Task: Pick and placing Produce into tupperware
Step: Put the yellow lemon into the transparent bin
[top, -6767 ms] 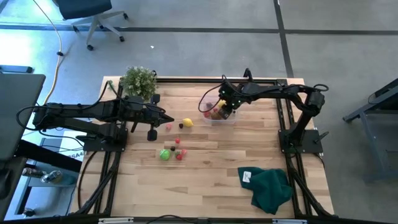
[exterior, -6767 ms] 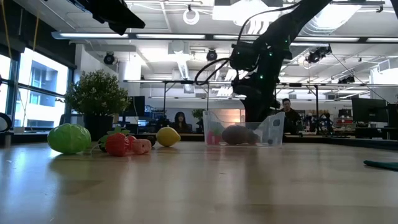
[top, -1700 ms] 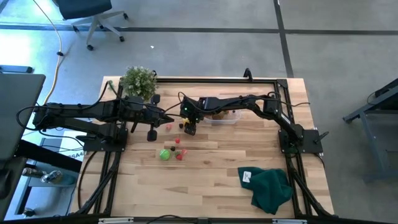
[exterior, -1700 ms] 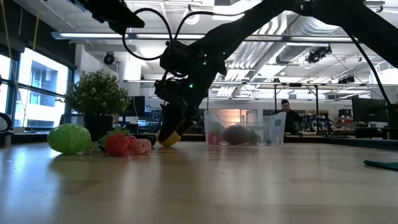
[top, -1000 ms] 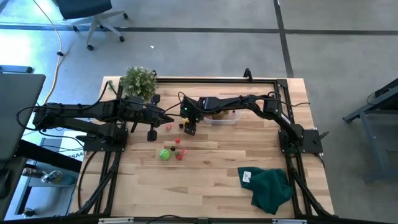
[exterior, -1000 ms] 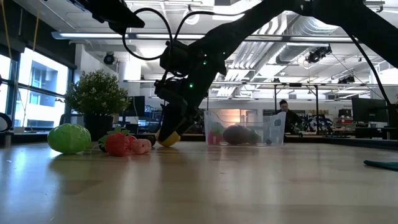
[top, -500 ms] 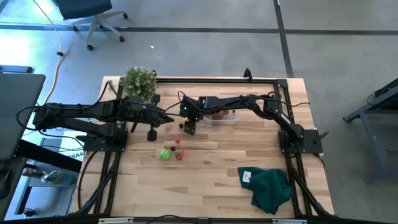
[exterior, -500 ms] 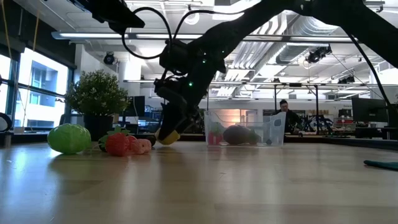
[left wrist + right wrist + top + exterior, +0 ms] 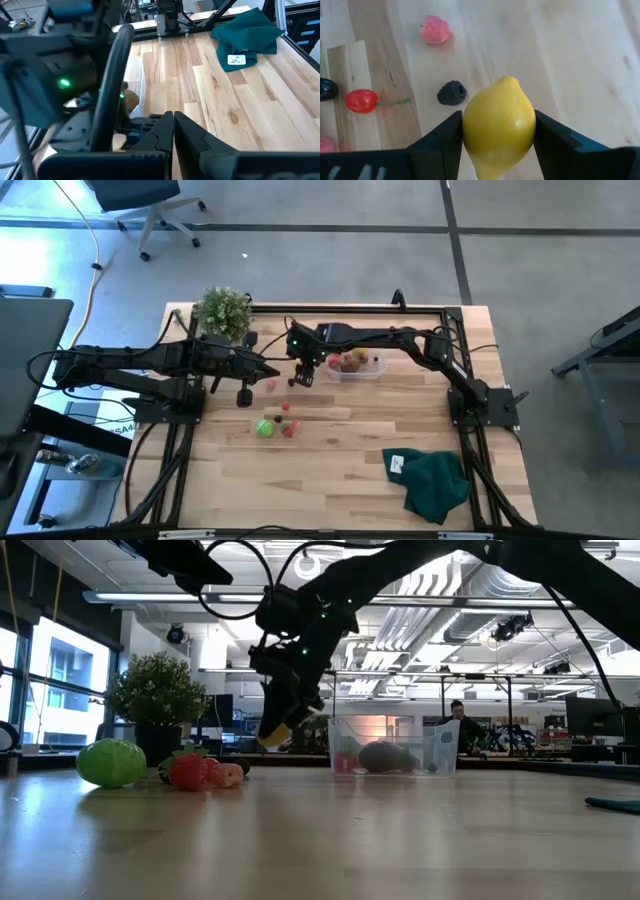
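While off the table, lemon (image 9: 498,125) between right fingers (image 9: 440,141).

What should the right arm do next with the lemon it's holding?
Probably carry it sideways toward the tupperware. The right gripper is clamped on the yellow lemon and already lifted clear of the table, while the tub sits just beside it with some produce inside.
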